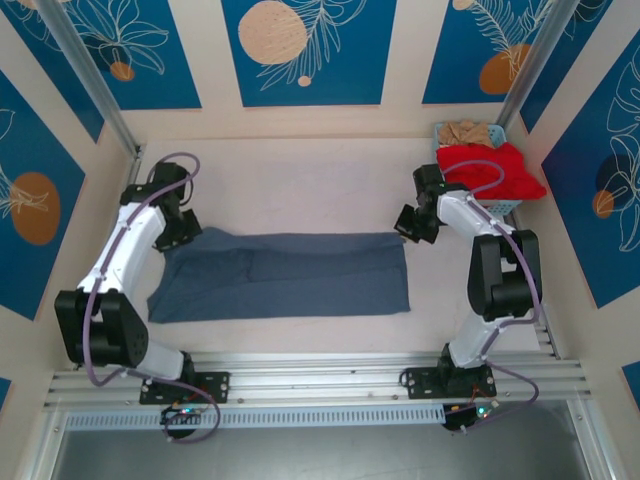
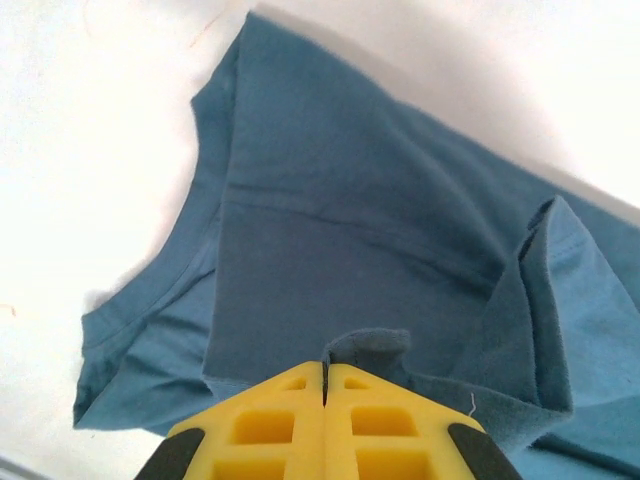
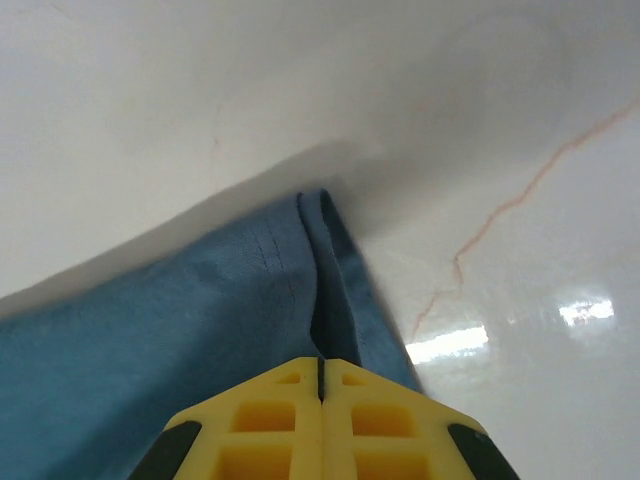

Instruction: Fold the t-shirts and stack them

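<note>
Walls: cream, with blue leaf-print panels (image 1: 308, 50).
Table (image 1: 300, 170): white, glossy.
Slate-blue t-shirt (image 1: 285, 275): folded lengthwise, lying across the table's centre between both grippers.
Basket (image 1: 441, 133): far right corner, holding red t-shirt (image 1: 495, 170) and beige t-shirt (image 1: 470, 132).
Left gripper (image 2: 325, 365): jaws closed, pinching the shirt's left-end fold.
Right gripper (image 3: 320, 360): jaws closed, pinching the right-end hem.

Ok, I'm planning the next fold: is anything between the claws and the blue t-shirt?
Nothing visible: left claw and right claw are each shut on an edge of the slate-blue t-shirt, with bare table around it.
</note>
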